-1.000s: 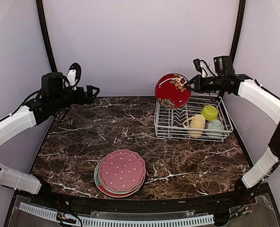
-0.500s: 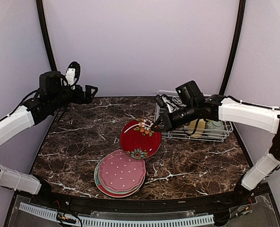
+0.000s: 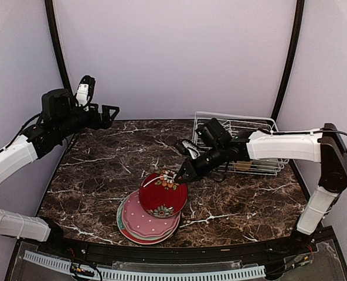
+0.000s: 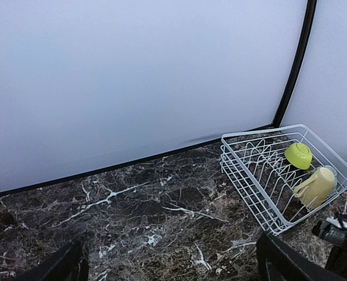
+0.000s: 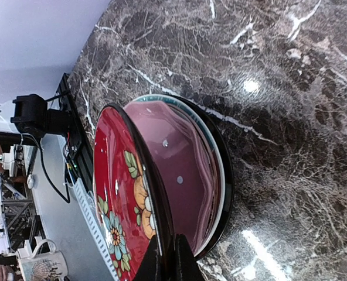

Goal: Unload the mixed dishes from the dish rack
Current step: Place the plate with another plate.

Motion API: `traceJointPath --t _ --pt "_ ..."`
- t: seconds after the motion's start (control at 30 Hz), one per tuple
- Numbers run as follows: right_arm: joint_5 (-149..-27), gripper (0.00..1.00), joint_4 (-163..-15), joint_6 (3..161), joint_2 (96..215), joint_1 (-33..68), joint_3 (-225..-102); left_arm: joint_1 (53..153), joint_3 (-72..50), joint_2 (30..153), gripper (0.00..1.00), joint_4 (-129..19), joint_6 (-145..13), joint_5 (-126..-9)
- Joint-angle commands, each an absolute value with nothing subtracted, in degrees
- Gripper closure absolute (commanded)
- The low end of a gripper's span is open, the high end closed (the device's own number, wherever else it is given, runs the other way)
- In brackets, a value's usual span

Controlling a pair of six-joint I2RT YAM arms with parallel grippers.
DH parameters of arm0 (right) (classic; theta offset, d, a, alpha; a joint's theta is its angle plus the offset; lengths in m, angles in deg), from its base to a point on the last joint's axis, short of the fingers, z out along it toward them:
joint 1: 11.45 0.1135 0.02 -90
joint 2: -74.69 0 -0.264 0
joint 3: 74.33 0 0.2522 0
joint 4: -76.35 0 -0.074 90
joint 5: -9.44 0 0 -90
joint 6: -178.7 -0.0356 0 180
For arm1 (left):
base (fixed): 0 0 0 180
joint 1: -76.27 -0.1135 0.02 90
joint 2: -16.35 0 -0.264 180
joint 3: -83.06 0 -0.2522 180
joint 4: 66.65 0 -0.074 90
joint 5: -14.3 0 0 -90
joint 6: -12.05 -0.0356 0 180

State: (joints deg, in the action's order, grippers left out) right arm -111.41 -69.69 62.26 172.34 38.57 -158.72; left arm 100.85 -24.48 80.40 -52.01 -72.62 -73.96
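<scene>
1. Grip: your right gripper (image 3: 179,174) has its jaws pinched narrow on the upper rim of the red floral plate (image 3: 163,194), and the right wrist view shows that rim clamped between the two fingers.
2. The plate is out of the dish rack (image 3: 267,167). It hangs well to the left of the rack and nearer the arm bases, directly over the pink scalloped plate (image 3: 139,221) that tops the pile on the table (image 3: 103,170).
3. From the hand, the plate runs down and away from the rack, so the pinched rim is its high side and the opposite rim its low side. That low rim is at the pink plate, but you cannot tell from these views whether it already touches.
4. The plate is steeply tilted, with its flowered face turned up and away from the rack. A round plate has no long axis, so the line that matters runs from your pinch to the low rim. The next move is probably to lower the high side until the plate lies flat, then release.
5. Your left gripper (image 3: 106,112) is spread wide and holds nothing. It is raised far to the left of the rack, so the right arm is much the nearer one.
6. Inside the rack, the lime-green bowl (image 4: 298,155) and the pale yellow mug (image 4: 315,186) are yet to come out.
</scene>
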Motion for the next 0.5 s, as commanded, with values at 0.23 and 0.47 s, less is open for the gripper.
traceJointPath --t 0.23,0.47 --pt "-114.40 1.00 -69.02 63.59 181.31 44.57 -166.14 100.44 -25.78 80.44 0.01 -52.72 -71.86 -71.35" --pt "-111.07 0.89 -65.64 65.03 184.22 46.37 -168.83 100.44 -25.87 80.81 0.01 -52.72 -71.37 -70.36"
